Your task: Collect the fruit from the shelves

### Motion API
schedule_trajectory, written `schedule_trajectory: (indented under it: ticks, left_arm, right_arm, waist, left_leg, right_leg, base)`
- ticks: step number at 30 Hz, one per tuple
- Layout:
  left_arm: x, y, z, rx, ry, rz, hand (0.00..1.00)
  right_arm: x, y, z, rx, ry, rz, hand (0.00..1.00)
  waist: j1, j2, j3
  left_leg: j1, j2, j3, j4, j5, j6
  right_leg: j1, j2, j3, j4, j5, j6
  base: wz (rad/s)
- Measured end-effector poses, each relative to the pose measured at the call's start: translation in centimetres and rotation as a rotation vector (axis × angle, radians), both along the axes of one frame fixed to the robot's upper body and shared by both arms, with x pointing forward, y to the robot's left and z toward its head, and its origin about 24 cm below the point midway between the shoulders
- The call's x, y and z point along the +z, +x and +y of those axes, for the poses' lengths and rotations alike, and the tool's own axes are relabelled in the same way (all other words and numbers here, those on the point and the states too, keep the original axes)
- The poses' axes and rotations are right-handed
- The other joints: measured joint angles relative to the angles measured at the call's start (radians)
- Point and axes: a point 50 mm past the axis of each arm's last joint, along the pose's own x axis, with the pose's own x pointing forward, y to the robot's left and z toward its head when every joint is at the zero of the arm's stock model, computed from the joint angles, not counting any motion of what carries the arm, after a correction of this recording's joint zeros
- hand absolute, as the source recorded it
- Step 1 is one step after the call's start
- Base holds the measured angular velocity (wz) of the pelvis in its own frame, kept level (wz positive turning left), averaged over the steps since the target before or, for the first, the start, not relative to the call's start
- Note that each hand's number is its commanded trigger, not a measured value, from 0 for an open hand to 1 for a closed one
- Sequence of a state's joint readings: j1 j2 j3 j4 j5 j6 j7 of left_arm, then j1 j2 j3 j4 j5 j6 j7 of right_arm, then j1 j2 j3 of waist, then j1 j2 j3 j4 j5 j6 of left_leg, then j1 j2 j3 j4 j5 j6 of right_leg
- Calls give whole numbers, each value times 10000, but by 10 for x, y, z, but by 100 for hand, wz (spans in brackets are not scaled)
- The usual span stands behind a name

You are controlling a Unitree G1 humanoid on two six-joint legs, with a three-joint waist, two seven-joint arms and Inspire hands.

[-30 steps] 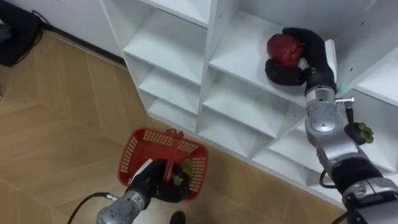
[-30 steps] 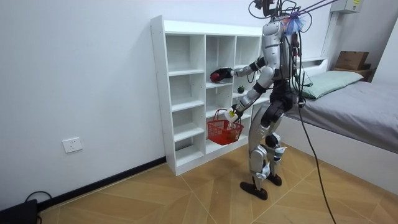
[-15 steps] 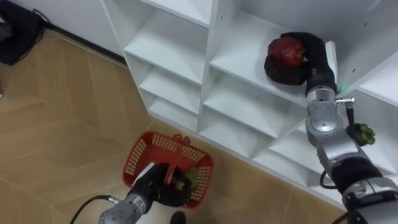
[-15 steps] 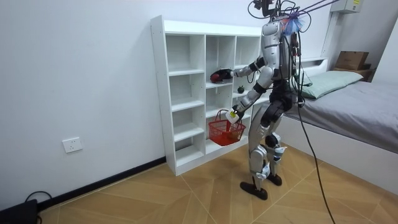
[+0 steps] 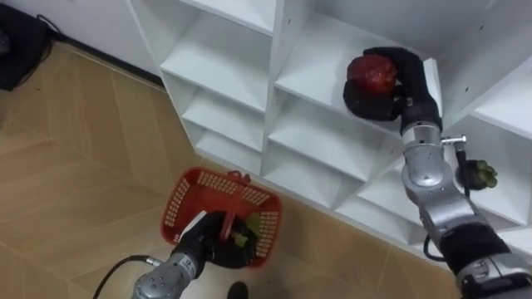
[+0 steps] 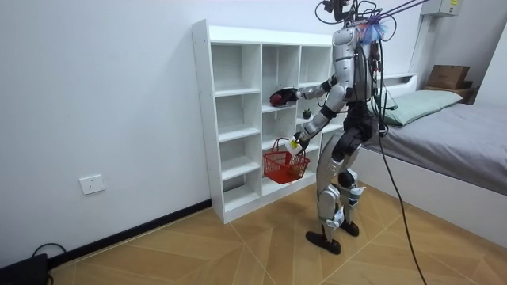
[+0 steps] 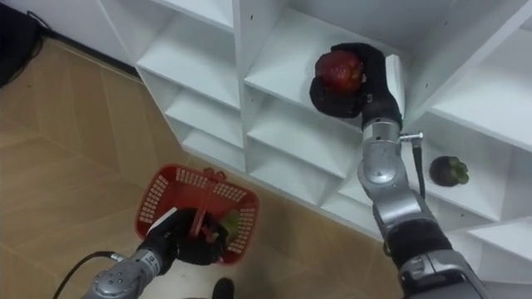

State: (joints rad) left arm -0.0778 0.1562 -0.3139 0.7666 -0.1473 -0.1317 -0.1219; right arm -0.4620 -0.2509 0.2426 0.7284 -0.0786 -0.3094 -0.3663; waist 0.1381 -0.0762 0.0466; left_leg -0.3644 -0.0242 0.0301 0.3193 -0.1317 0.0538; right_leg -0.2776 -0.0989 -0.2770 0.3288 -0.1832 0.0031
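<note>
Since a second ago your right hand has eased slightly out of the closet, fingers clamped round the one red fruit. The one red basket hangs at 7 o'clock from it, its handle gripped in your left hand. One dark purple fruit sits shelved at 4 o'clock.

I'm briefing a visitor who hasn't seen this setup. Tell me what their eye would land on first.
First, the robot's black right hand curled round a round dark-red fruit in a compartment of the white open-fronted shelf unit. Next, the red plastic mesh basket lower down, its handle gripped by the left hand. A small dark-purple fruit sits on a lower shelf, to the right.
</note>
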Motion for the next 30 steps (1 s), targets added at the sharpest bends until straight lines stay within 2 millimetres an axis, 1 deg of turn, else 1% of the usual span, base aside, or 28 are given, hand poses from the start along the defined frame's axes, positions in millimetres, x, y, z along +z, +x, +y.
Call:
schedule_trajectory:
  ticks: [3,5,6,7,8,9,10,14,16,18,19,20,21,22,24,26,30]
  left_arm:
    - [0,1,-3,90,-33,-52,100]
    - [0,1,-7,143,-142,-50,100]
    - [0,1,-8,235,-171,-53,100]
    - [0,0,-10,274,-251,-54,100]
    - [0,0,-11,283,-274,-47,100]
    - [0,0,-12,289,-312,-49,100]
    - [0,1,-13,350,-383,-91,100]
    - [2,2,-13,478,-494,-284,100]
    - [2,2,-14,470,-517,-351,100]
    - [2,2,-12,535,-509,-364,100]
    - [3,3,-12,555,-504,-368,100]
    - [3,3,-12,556,-505,-369,100]
    - [3,3,-12,553,-516,-373,100]
    - [3,3,-13,547,-529,-407,100]
    - [4,4,-13,521,-565,-482,100]
    - [4,3,-13,526,-586,-503,100]
    - [5,4,-13,553,-623,-530,100]
  right_arm:
    - [-5,-10,8,432,37,-16,100]
    - [-10,-19,13,580,233,9,100]
    - [-13,-23,14,627,284,44,100]
    - [-15,-27,14,672,329,103,100]
    - [-16,-29,15,706,350,142,100]
    - [-18,-32,16,783,405,221,100]
    - [-20,-35,18,870,479,274,100]
    - [-24,-40,29,1194,420,311,100]
    - [-26,-48,34,1461,446,329,100]
    - [-27,-56,38,1786,378,399,100]
    - [-33,-63,39,2047,346,706,100]
    - [-37,-67,41,2184,339,927,100]
    - [-46,-75,43,2429,305,1405,100]
    - [-52,-80,46,2703,183,1787,100]
    - [-59,-86,46,2914,161,2178,100]
    - [-63,-90,46,2995,169,2469,100]
    - [-68,-92,47,3360,49,2820,100]
  waist:
    - [-19,65,-46]
    - [-32,138,-99]
    - [-37,209,-148]
    - [-34,260,-179]
    - [-33,277,-195]
    - [-65,313,-251]
    - [-115,330,-269]
    - [-318,323,-272]
    - [-459,321,-273]
    - [-536,294,-287]
    - [-547,247,-318]
    - [-538,227,-331]
    - [-532,208,-343]
    - [-534,206,-345]
    - [-546,205,-344]
    - [-562,204,-344]
    - [-736,208,-343]
  left_leg:
    - [1,27,61,-15,-1,-1]
    - [1,36,65,-15,-2,-3]
    - [9,36,78,-23,-2,-3]
    - [65,37,115,-67,-2,-4]
    - [106,42,138,-93,-1,-4]
    - [130,50,155,-107,-1,-5]
    - [171,56,179,-127,3,-11]
    - [261,96,288,-159,3,-15]
    - [233,117,409,-135,-3,-23]
    - [186,119,411,-124,-5,-25]
    - [175,121,432,-139,-4,-26]
    - [176,124,449,-144,-4,-26]
    - [172,125,489,-153,-4,-26]
    - [128,127,498,-156,-4,-25]
    - [63,125,500,-154,-3,-22]
    - [66,125,500,-151,-3,-22]
    - [63,130,480,-146,-4,-23]
  right_leg:
    - [-35,22,51,-2,8,-6]
    - [-31,33,50,-8,13,-10]
    - [-27,32,51,-10,15,-10]
    - [-1,31,57,-10,15,-10]
    - [18,31,71,-10,15,-10]
    - [29,34,81,-10,16,-11]
    - [47,35,93,-6,16,-11]
    - [80,77,232,-4,23,-24]
    - [38,93,289,-2,26,-30]
    - [-16,101,318,-9,26,-30]
    - [-47,107,369,-11,26,-31]
    - [-57,115,406,-13,26,-31]
    - [-86,118,462,-12,26,-31]
    - [-160,128,545,-2,30,-23]
    - [-237,128,575,8,43,-15]
    - [-227,131,582,-3,44,-14]
    - [-196,130,517,-27,47,-17]
  base:
    - [-7]
    - [0]
    - [-3]
    - [-6]
    - [-8]
    - [-6]
    - [-6]
    - [-8]
    - [-6]
    - [0]
    - [-5]
    - [-8]
    - [-12]
    - [-12]
    - [-4]
    - [0]
    - [2]
